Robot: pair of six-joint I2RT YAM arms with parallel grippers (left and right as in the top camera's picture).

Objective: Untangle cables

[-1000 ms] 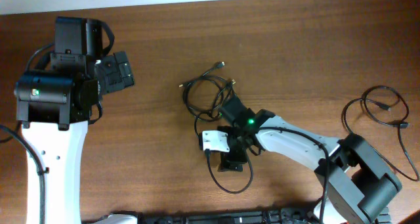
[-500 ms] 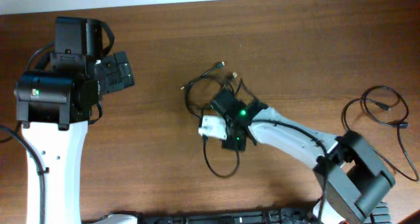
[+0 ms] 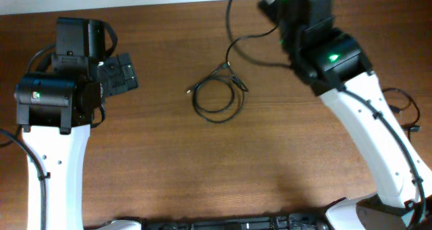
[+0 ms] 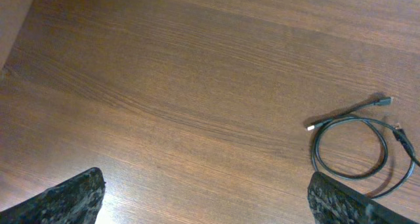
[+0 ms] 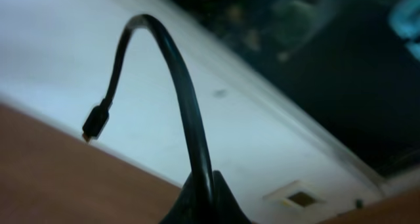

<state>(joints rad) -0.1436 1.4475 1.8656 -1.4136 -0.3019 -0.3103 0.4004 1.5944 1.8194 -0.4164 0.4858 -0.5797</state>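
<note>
The left gripper [image 4: 209,207] hangs well to the left of the coiled cable [image 3: 216,99], its jaws spread wide and holding nothing. From the left wrist, the two dark fingertips [image 4: 71,196] sit at the bottom corners. Bare wooden table [image 4: 164,86] lies between them, and the coil is off toward the right fingertip.

That coil is a thin black cord lying flat in one loose ring. Two short tails leave it at the top, each ending in a small plug. The left wrist view shows the plugs clearly, one pale-tipped and one dark, while from overhead they are only specks.

Up and to the right of the coil, the right gripper [image 5: 200,209] is raised off the table, its jaws pressed tight on a lifted cable [image 5: 185,102]. Only the right wrist view shows this grip. The black cord rises from between the fingers, arches over, and droops to a small plug against a white wall. From overhead, its strands trail down toward the coil's top, but whether they touch it cannot be told.

Far right of the coil, a third cable [image 3: 405,108] lies partly hidden behind the right arm.
</note>
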